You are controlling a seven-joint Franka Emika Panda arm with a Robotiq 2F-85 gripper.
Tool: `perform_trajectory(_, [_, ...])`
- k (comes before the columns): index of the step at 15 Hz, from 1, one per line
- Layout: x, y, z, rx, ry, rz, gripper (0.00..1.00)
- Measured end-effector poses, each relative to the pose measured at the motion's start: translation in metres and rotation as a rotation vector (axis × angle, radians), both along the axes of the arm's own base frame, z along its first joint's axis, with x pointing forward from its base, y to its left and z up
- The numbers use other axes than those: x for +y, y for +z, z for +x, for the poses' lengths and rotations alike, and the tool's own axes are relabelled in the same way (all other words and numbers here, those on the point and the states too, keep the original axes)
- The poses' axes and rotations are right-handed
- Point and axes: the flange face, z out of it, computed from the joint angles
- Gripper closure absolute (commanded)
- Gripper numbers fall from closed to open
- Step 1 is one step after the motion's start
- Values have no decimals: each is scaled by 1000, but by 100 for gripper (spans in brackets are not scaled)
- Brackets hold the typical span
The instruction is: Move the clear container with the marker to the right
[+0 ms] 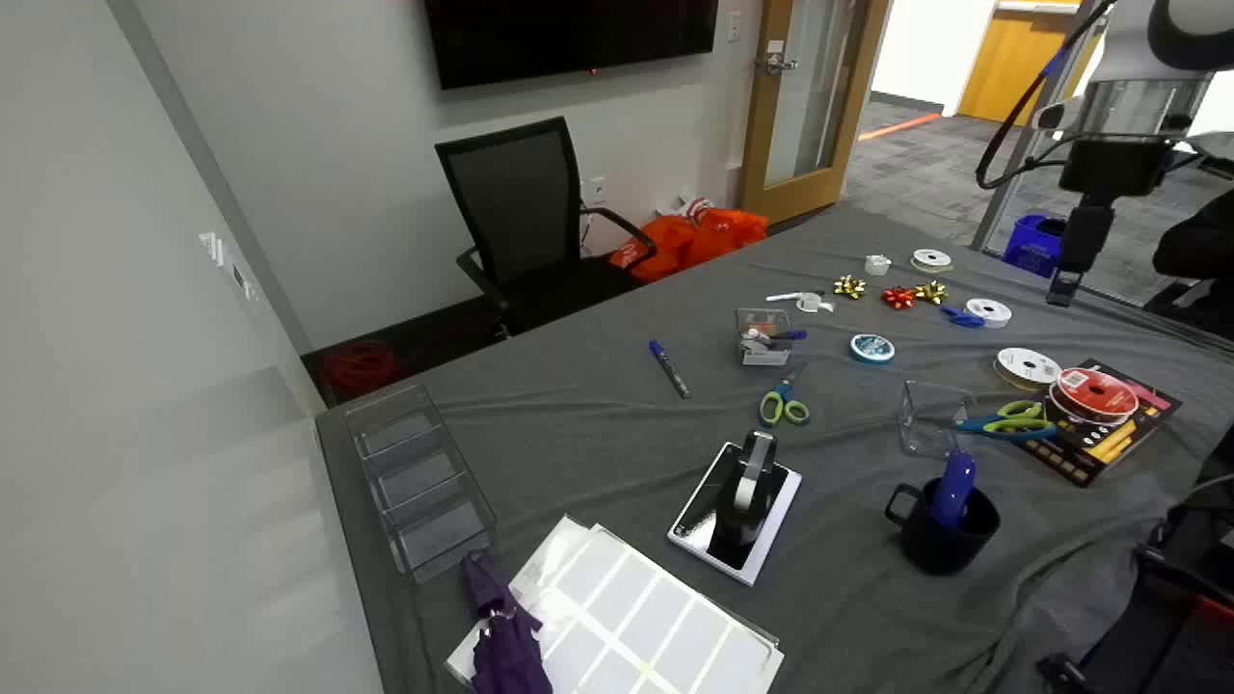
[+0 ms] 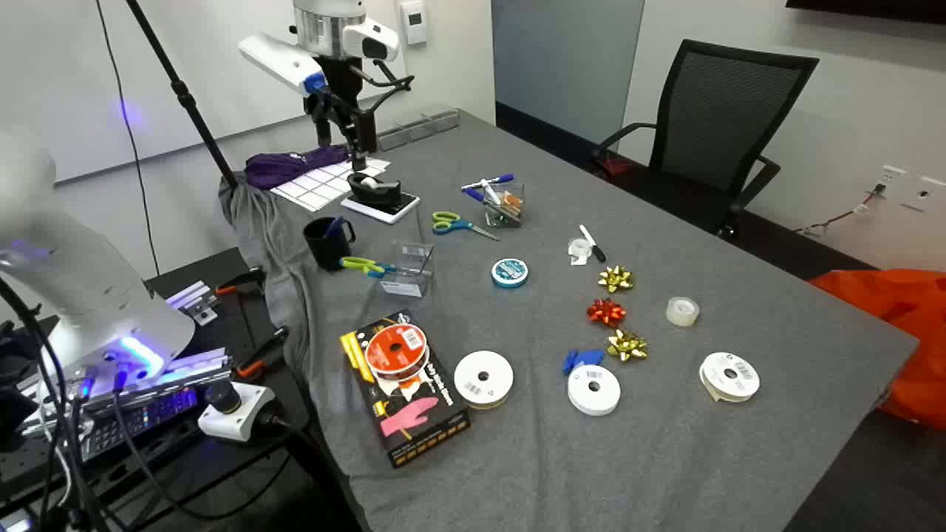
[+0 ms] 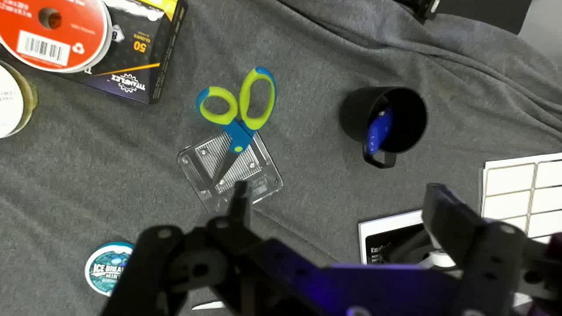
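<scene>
My gripper is spread wide and hangs free above the table. In the wrist view my two fingers stand well apart, with gray cloth and the corner of a white-edged box showing through the gap. By line of sight, one fingertip overlaps the edge of a second clear tub, where a pair of scissors rests.

The clear container stands upright on the cloth, well apart from my fingers. In an exterior view it sits between the blue-capped pen on its left and the mint tin on its right, just beyond the tips of another pair of scissors. Its side walls run roughly up and down that view; both exterior views foreshorten it, so I cannot tell its long axis.

The marker lies in it, its long axis nearly straight across, blue end pointing right and poking past the wall. In an exterior view a blue tip juts out on the container's left; whether that is the same marker I cannot tell.
</scene>
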Motion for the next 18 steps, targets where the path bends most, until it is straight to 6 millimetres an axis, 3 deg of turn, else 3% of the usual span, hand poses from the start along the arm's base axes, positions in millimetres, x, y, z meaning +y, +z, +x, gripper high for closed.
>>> perform_trajectory(5, [7,0,2,2,-29,-5,0])
perform_trajectory(9, [22,-4,14,-16,-169,9,0])
perform_trajectory(13, [29,-20,47,-42,-397,44,0])
perform_trajectory(18, [48,-46,103,-25,-660,58,0])
